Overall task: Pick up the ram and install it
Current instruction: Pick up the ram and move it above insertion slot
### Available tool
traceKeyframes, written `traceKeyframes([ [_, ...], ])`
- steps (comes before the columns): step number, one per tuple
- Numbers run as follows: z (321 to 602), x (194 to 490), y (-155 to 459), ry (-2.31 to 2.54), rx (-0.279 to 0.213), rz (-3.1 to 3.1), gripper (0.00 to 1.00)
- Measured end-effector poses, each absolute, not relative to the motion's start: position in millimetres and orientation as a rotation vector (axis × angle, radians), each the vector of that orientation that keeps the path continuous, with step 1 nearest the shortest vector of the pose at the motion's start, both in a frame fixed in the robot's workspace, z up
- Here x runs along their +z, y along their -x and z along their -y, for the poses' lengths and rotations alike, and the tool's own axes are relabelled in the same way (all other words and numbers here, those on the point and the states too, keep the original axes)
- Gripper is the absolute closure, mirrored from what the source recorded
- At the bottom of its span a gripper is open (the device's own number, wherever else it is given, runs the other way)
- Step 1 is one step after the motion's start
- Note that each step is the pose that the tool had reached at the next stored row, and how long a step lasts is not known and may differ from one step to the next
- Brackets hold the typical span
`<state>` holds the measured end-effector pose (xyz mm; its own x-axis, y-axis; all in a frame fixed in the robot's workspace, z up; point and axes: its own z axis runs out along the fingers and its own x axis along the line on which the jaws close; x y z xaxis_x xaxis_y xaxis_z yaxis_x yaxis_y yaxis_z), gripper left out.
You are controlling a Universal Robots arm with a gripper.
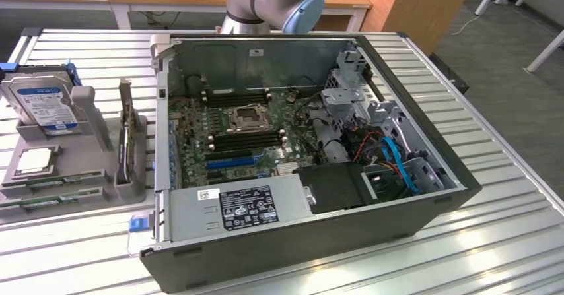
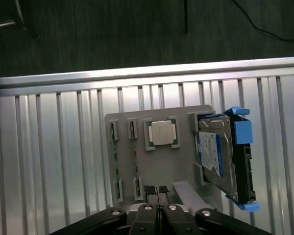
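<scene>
Exterior view: the ram sticks (image 1: 55,179) are standing on edge in the grey holder (image 1: 86,107) on the surface (image 1: 493,196), beside the open computer case (image 1: 291,255), none slotted in yet. They're sitting close together, so I'm guessing a grab could be knocking the neighbour loose.

Wrist view: the tool (image 2: 156,190) is hanging pinched shut, gripping nothing, high above the sticks. I'm counting two sticks, one processor (image 2: 161,133), one hard drive (image 2: 215,152).

No legible text, hard drive (image 1: 42,103) label unreadable, power supply (image 1: 238,209) label unreadable
</scene>
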<state>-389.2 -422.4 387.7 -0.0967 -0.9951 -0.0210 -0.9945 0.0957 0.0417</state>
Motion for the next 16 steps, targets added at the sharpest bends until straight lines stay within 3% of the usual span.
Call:
traceKeyframes([
  [16, 422.4, 387.7, 389.2, -2.164, -0.07, 2.258, 0.9],
])
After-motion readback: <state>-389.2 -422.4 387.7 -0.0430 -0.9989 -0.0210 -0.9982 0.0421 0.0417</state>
